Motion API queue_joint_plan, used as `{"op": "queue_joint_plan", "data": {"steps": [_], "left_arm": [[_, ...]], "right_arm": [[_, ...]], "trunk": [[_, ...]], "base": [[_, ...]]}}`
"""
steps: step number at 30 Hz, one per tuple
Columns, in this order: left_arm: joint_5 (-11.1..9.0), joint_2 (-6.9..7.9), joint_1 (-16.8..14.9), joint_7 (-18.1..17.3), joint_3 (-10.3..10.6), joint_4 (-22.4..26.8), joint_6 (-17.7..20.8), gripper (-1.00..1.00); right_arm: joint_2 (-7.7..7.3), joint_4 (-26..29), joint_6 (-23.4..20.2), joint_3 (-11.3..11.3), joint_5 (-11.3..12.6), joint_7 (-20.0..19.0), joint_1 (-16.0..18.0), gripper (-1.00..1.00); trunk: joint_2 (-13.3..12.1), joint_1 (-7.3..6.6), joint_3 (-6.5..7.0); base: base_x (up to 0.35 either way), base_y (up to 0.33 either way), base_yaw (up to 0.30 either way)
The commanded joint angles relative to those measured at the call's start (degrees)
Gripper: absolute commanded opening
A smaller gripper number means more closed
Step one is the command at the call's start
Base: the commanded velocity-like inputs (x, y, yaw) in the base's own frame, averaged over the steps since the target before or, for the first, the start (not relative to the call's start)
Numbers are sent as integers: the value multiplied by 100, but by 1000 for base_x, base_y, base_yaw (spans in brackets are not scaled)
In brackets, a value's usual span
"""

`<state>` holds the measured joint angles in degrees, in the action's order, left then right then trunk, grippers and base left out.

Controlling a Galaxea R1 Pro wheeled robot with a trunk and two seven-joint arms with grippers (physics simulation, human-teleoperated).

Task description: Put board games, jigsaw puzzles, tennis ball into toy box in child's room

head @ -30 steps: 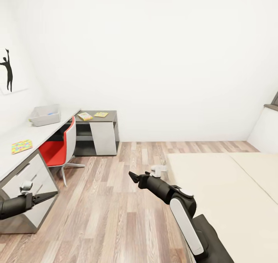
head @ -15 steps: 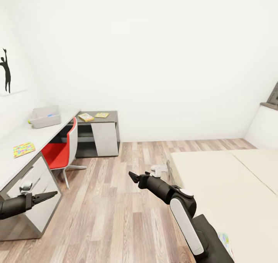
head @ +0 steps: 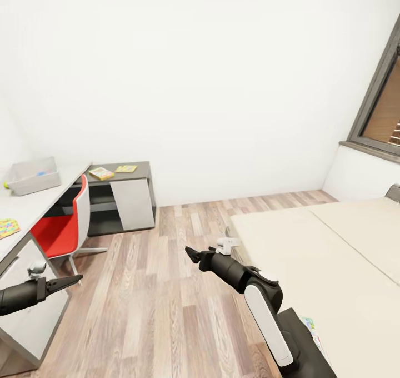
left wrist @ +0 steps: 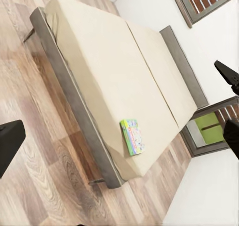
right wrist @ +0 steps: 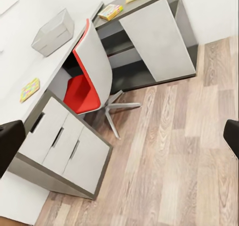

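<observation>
The light-grey toy box [head: 32, 175] stands on the pale table [head: 39, 203] at the far left, with something blue showing inside it. A jigsaw puzzle [head: 8, 227] lies nearer on the table top. On the lower dark section lie another jigsaw puzzle [head: 126, 168] and a board game [head: 101, 173]. A green-edged board game [left wrist: 133, 136] lies on the bed [head: 333, 255] near its edge; its corner [head: 310, 327] peeks out beside my right arm. My left gripper [head: 73, 280] and right gripper [head: 191, 253] hang open and empty over the floor.
A red and white swivel chair [head: 61, 230] stands tucked at the table. Drawers [right wrist: 64, 141] close off the table's near end. Wood floor [head: 155, 300] lies between table and bed. A dark-framed window [head: 383, 105] is on the right wall.
The camera has swung to the right: the table slid left, the window came into view, and more of the bed shows. Both arms keep the same pose.
</observation>
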<state>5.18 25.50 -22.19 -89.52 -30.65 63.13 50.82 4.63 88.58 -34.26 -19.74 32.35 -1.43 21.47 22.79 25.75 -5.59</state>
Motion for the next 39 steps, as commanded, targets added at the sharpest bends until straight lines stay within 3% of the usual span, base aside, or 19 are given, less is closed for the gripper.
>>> {"op": "queue_joint_plan", "data": {"steps": [1, 39], "left_arm": [[54, -1, -5, -48, -11, 6, 59, 100], [54, -6, -5, -48, -11, 6, 59, 100]], "right_arm": [[1, 2, -28, 5, -5, -15, 6, 100], [3, -7, -23, 6, -2, -6, 6, 100]], "trunk": [[13, 4, -13], [13, 4, -13]], "base": [[0, 13, -279], [0, 1, -279]]}}
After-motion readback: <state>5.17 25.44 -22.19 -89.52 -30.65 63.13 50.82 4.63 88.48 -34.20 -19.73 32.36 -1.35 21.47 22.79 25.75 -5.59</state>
